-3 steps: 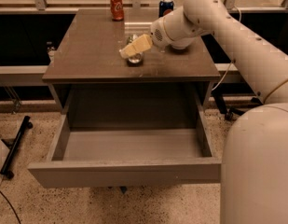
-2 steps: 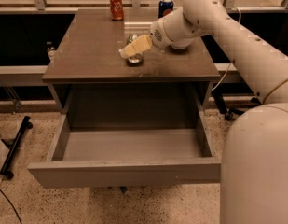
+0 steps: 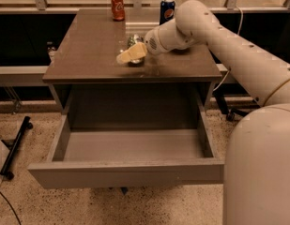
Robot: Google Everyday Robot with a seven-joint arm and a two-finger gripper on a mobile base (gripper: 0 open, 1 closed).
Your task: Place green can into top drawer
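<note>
Zero shift vs 1 s ago: gripper (image 3: 131, 56) at green can (image 3: 133, 42), behind open top drawer (image 3: 125, 172); grip state unclear, no lift yet.

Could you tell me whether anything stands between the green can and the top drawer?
Nothing visible does. The end effector is at the green can on the cabinet top; the open drawer lies straight below its front edge.
</note>
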